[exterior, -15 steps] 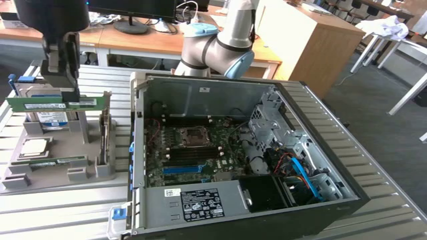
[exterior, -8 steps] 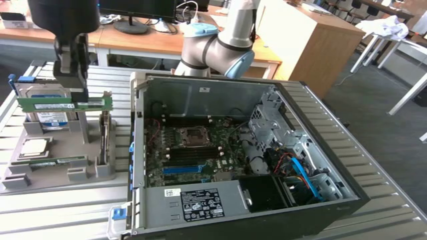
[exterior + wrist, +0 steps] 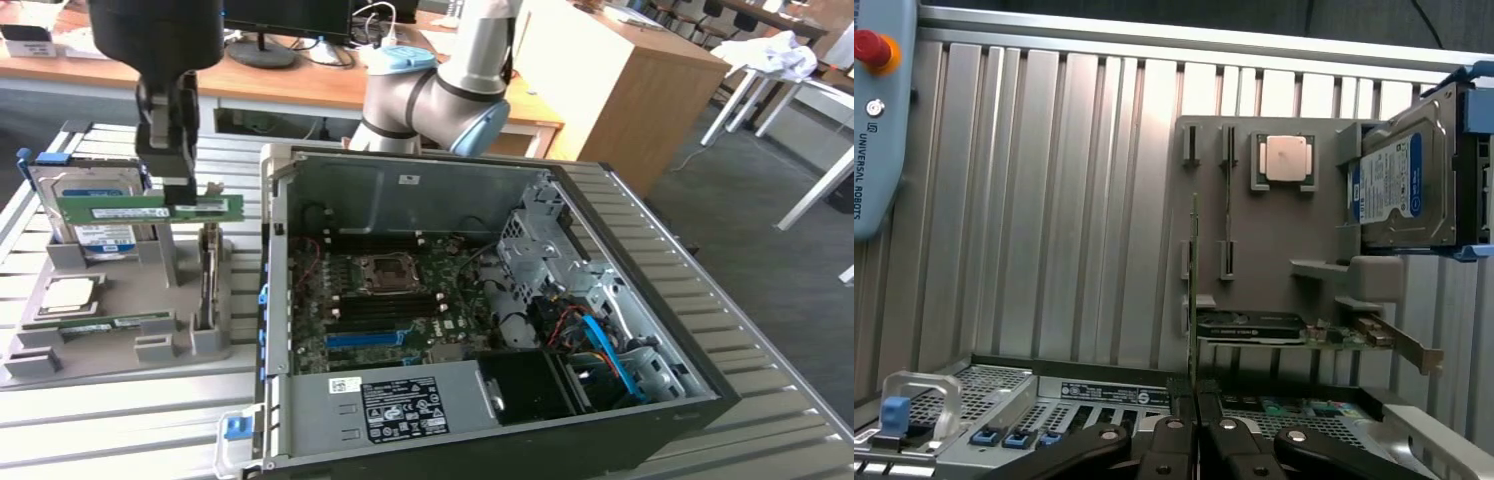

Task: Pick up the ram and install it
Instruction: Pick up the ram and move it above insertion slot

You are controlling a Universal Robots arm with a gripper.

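Observation:
The ram (image 3: pixel 214 208) is a slim green stick held level in the air above the grey fixture tray (image 3: pixel 114 345), just in front of the hard drive. My gripper (image 3: pixel 174 192) comes down from above and is shut on the ram's upper edge near its middle. In the wrist view the ram (image 3: pixel 1194 280) shows edge-on as a thin line running out from between the black fingers (image 3: pixel 1172 430) of the gripper (image 3: pixel 1194 398). The open computer case (image 3: pixel 627 215) with its motherboard (image 3: pixel 387 300) lies at the exterior view's right of the tray.
The tray holds an upright hard drive (image 3: pixel 83 205), a processor (image 3: pixel 67 293), a second green stick (image 3: pixel 100 323) standing on its edge and an upright expansion card (image 3: pixel 210 275). A blue slot (image 3: pixel 367 338) sits on the motherboard. A teach pendant (image 3: pixel 879 110) lies on the ribbed table.

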